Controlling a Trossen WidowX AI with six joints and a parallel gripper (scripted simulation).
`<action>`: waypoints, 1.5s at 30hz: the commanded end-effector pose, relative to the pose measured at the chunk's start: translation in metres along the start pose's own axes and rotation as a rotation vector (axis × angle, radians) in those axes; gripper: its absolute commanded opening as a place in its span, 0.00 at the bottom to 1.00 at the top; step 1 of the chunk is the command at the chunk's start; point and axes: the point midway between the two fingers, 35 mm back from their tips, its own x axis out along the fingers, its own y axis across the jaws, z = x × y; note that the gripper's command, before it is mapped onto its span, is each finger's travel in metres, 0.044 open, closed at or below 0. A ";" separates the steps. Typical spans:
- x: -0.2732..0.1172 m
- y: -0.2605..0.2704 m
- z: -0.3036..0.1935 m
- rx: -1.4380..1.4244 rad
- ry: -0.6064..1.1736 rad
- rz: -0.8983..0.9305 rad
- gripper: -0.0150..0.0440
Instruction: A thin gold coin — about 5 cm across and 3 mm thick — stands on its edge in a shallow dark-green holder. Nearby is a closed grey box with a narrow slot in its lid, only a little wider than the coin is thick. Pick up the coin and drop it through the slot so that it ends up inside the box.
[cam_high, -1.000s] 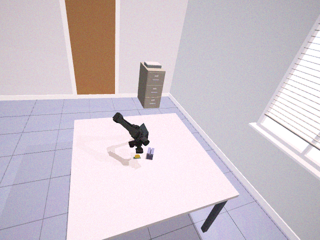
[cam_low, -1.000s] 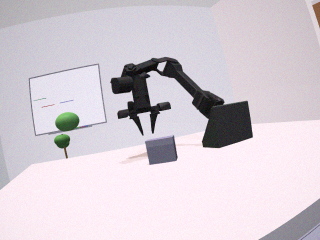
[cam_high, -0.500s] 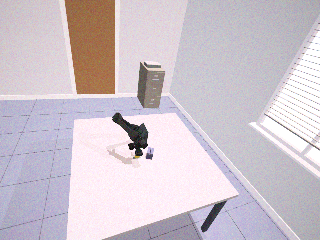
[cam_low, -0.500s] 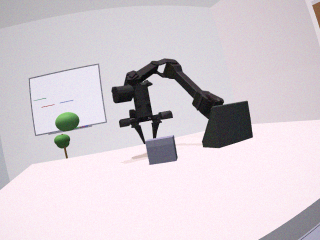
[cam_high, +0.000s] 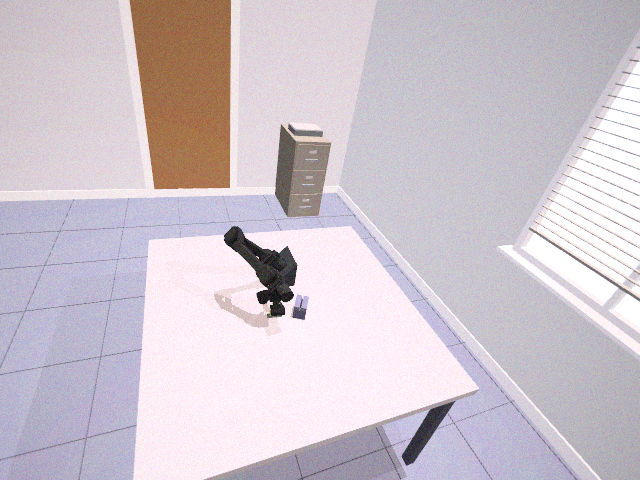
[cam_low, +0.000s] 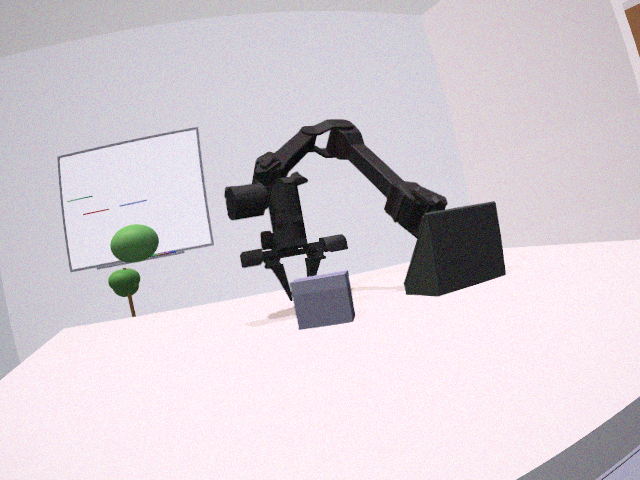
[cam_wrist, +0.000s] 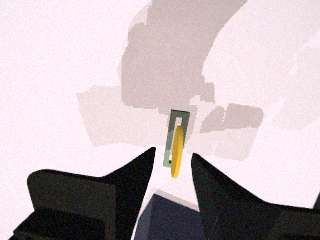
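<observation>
Hanging over the white surface (cam_high: 310, 392), I have my jaws pointed down and partly parted, with nothing between them. In my wrist view the two dark fingers rise from 7 and 5 o'clock, and the gap between their tips frames the coin (cam_wrist: 176, 151). The coin stands on edge, thin side toward me, in the holder (cam_wrist: 171, 136), a narrow dark-green frame running from 12 to 6 o'clock. The coin's lower end sits level with my fingertips but touches neither one; whether I am down around it or above it, I cannot tell from here. Grey shadows of my arm spread on the surface toward 12 o'clock of the holder.

From the top view the box (cam_high: 300, 306) lies just at 3 o'clock of my jaws (cam_high: 277, 310), near but apart, its slot showing as a thin pale line along the lid. A sliver of green and gold peeks out under my wrist there. In the exterior view the box (cam_low: 323, 300) stands in front of my fingertips and hides coin and holder; one finger (cam_low: 282, 279) reaches down at its 9 o'clock side. My base (cam_low: 457, 250) sits well off at 3 o'clock.
</observation>
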 end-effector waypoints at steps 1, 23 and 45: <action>0.007 -0.001 -0.001 -0.009 -0.005 -0.003 0.53; 0.021 -0.003 0.000 -0.009 -0.007 -0.003 0.25; -0.019 0.001 -0.004 -0.017 0.005 -0.002 0.25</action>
